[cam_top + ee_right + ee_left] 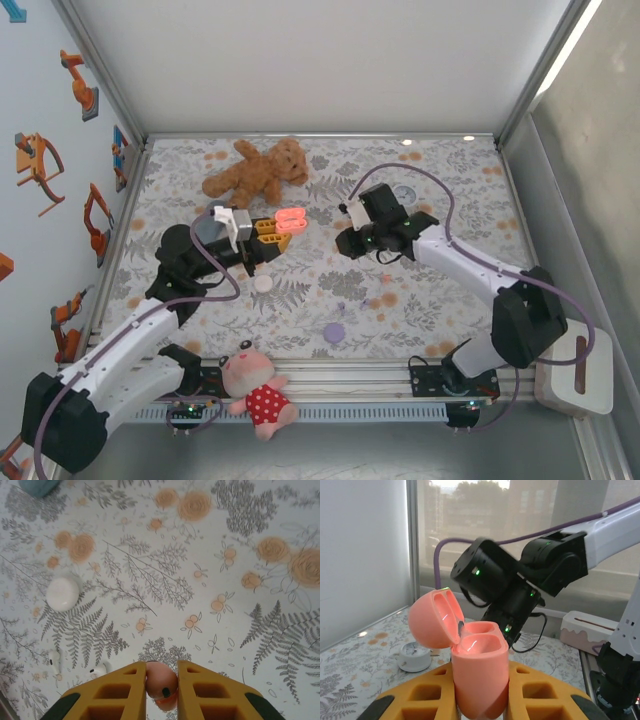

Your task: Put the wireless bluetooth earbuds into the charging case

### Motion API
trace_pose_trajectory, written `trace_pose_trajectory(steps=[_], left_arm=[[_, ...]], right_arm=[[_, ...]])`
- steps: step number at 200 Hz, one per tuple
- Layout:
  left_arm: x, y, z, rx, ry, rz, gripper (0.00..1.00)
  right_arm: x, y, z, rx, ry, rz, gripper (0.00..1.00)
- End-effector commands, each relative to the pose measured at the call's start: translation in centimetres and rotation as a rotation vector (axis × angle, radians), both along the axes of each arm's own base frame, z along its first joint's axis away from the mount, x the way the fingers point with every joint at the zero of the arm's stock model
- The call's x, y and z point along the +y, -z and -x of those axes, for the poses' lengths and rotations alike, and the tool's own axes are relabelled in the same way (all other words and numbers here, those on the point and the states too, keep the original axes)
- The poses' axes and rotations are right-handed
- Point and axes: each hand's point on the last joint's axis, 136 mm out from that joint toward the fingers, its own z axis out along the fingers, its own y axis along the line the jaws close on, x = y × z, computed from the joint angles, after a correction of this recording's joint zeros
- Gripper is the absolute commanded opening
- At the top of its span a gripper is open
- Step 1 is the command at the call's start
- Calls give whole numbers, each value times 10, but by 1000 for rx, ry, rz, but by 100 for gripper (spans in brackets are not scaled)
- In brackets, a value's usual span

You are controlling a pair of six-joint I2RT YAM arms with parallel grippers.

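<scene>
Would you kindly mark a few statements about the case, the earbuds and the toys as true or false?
1. The pink case in the left gripper has its lid open. True.
2. The right gripper holds a white earbud. False: it holds a pink earbud.
3. Two white earbuds lie loose on the cloth. True.
4. The brown teddy bear lies between the arm bases. False: it lies at the far side; a pink doll lies between them.

Charging cases: three – pink open case point(290, 221), white case point(263, 283), purple case point(334, 332).
Earbuds: three – pink earbud point(161, 680), white earbud point(54, 661), second white earbud point(100, 670).
Plush toys: two – brown teddy bear point(258, 170), pink doll point(258, 385) in red dotted dress.
White slotted box point(578, 372): one.
</scene>
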Motion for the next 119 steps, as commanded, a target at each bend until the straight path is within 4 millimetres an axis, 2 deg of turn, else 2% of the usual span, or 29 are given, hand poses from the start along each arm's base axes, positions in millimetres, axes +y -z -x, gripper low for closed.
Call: trace_pose_trajectory(steps=[1, 67, 119], left_arm=[[-2, -12, -1, -29, 5, 54, 0], [-11, -13, -17, -19, -4, 76, 0], [-17, -13, -24, -14, 1, 79, 0]], right_arm=[[-2, -45, -4, -144, -18, -16, 18], [-4, -138, 5, -422, -78, -87, 19], [10, -196, 20, -604, -159, -161, 19]])
